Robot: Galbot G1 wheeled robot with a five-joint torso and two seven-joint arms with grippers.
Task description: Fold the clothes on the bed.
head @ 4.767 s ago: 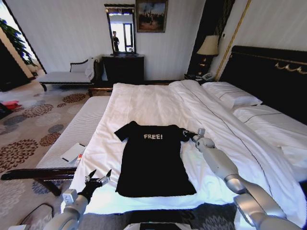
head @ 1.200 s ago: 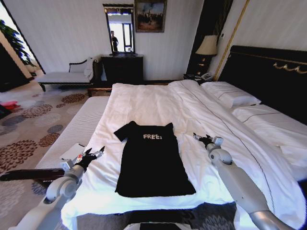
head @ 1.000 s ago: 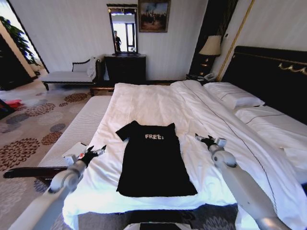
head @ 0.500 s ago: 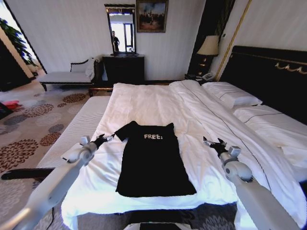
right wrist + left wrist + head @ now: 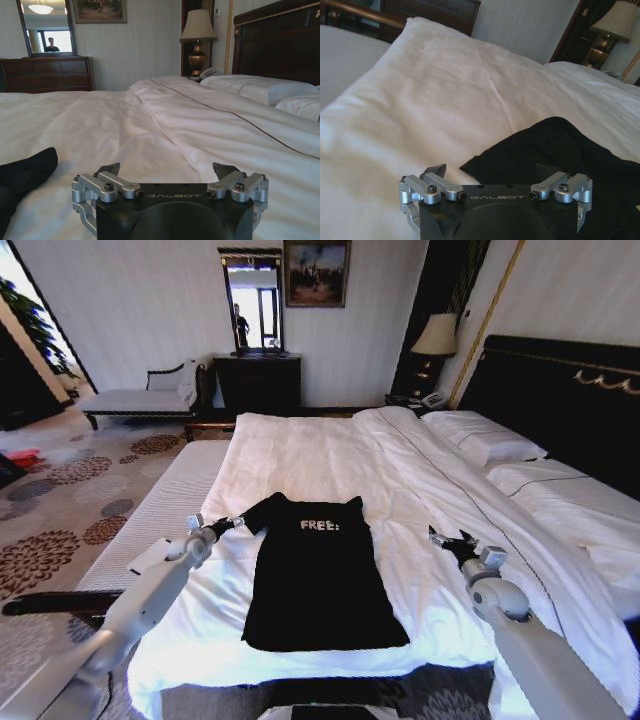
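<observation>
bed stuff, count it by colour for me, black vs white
black: 1, the T-shirt
white: 3, the duvet and 2 pillows
total: 4

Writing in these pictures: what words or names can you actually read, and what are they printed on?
"FREE!" in white, on the chest of the black T-shirt.
"GALBOT", on the body of the left gripper.
"GALBOT", on the body of the right gripper.
Nothing else is readable.
</observation>
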